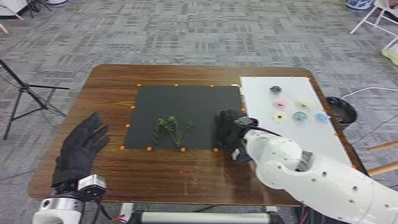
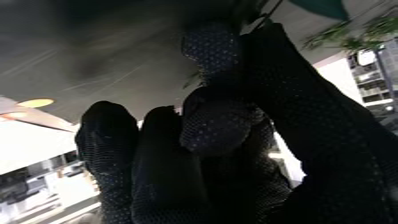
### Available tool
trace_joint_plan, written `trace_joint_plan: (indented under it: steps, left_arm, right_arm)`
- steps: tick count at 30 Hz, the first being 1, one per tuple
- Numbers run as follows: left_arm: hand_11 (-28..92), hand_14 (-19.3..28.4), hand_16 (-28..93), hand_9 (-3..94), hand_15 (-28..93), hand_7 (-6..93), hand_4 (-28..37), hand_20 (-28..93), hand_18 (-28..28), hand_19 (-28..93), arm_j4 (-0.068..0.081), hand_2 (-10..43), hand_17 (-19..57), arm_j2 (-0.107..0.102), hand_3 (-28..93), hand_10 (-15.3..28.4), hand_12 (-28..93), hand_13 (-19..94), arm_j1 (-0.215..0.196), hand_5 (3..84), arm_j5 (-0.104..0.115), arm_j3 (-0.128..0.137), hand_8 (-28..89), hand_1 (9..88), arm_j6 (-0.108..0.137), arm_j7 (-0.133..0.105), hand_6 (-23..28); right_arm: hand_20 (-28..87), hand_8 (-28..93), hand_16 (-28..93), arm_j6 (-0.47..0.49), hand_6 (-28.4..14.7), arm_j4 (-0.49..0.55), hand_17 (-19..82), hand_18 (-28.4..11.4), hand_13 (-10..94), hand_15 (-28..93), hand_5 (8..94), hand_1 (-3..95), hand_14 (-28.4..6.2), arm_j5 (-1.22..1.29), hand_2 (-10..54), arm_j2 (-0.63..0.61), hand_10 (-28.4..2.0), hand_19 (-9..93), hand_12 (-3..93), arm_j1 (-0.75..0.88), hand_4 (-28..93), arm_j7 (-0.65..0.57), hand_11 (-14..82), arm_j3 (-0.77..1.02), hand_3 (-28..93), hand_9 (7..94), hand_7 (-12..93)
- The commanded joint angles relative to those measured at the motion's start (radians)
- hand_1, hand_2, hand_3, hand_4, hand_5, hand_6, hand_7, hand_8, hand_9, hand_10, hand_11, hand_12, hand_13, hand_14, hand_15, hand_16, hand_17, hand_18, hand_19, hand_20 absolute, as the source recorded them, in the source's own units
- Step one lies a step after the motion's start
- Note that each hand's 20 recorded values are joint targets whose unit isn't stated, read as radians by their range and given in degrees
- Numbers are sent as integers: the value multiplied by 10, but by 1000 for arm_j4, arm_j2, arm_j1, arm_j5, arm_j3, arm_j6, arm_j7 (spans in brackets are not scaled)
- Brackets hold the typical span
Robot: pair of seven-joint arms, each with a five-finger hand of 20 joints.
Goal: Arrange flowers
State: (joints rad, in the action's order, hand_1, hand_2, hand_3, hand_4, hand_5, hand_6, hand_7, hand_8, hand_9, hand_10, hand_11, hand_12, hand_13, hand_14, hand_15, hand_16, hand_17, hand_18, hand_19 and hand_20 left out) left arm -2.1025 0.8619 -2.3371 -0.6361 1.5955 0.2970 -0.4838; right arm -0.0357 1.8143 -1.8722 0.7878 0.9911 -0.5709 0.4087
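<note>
1. Head view: green sprigs [image 1: 169,129] laid on the black mat [image 1: 182,100], upon the table [image 1: 115,172]; flowers [image 1: 299,116] laid on the white sheet [image 1: 266,92]. Left hand [image 1: 82,145]: half open, beside the mat. Right hand [image 1: 228,129]: over the mat's edge nearest the sheet. For good placing, the stem should be lowered beside the sprigs without their being brushed. Sprigs: leafy ends pointed away from the robot, long axes near to far, slightly fanned.
2. Right wrist view: thin stem [image 2: 266,19] apparently pinched between thumb and finger; a light grip and gentle release are advised. Long axis slanted outward past the fingertips; bloom end cannot be told.
</note>
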Motion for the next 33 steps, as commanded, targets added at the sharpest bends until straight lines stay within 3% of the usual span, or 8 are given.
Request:
trace_joint_plan:
  steps: [1, 18, 33]
  left_arm:
    - [194, 127, 67, 208, 275, 201, -270, 147, 194, 367, -4, -33, -106, 11, 701, 104, 200, 168, -5, 277, -4, -1, -90, 241, -6, 2, 22]
    - [195, 126, 67, 208, 274, 201, -269, 147, 194, 367, 4, -32, -106, 10, 699, 102, 200, 167, 16, 277, -4, -14, -90, 241, -6, 10, 22]
    - [195, 127, 67, 209, 274, 200, -270, 147, 193, 367, -5, -33, -106, 9, 701, 103, 201, 168, -11, 278, -3, -2, -90, 241, -9, 1, 23]
  right_arm:
    - [568, 183, 406, 7, -9, 3, 486, -211, 832, 849, 800, 461, -52, -9, -95, 7, -72, 932, 438, 47, -230, 3, 603, -19, 805, 865, 442]
    - [571, 184, 405, 3, -8, -23, 493, -211, 838, 846, 808, 459, -47, -48, -95, 80, -69, 932, 435, 33, -224, -32, 599, -37, 806, 870, 436]
    - [574, 183, 404, -8, -6, -52, 502, -211, 850, 841, 814, 452, -43, -135, -95, 69, -67, 932, 433, 21, -210, -112, 592, -51, 809, 881, 433]
